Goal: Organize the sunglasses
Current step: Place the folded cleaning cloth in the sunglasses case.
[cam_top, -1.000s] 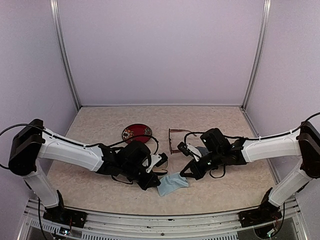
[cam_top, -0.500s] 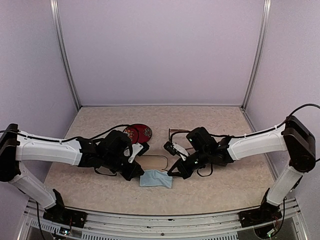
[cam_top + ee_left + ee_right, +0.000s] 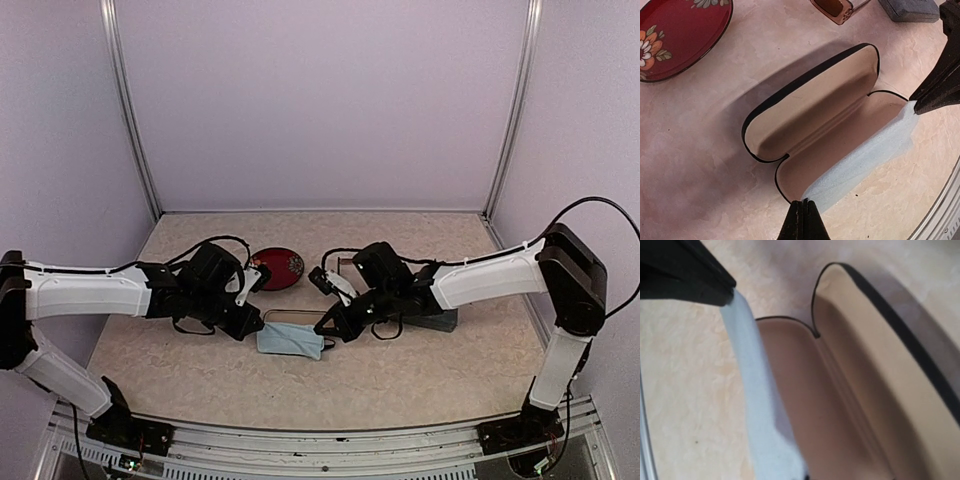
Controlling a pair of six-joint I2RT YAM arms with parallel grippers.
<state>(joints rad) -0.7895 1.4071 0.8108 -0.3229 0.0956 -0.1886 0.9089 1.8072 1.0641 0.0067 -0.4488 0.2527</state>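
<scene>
A light-blue cloth (image 3: 290, 341) hangs stretched between my two grippers, over the front half of an open black case (image 3: 815, 107) lined in tan. My left gripper (image 3: 802, 206) is shut on the cloth's (image 3: 865, 159) near corner. The right gripper (image 3: 920, 102) pinches the far corner. In the right wrist view the cloth (image 3: 757, 405) runs down to my own fingertips, which barely show at the bottom edge. The reddish-brown sunglasses (image 3: 837, 7) lie behind the case, mostly hidden by the right arm in the top view (image 3: 343, 263).
A red plate with flowers (image 3: 281, 265) sits behind the left gripper (image 3: 254, 329). A closed grey-blue case (image 3: 441, 322) lies under the right forearm. The right gripper (image 3: 326, 336) is close to the open case's (image 3: 300, 316) right end.
Both grippers have moved left and toward the back wall with the cloth. The cloth, slacker a second ago, is now pulled out flat over the open case.
</scene>
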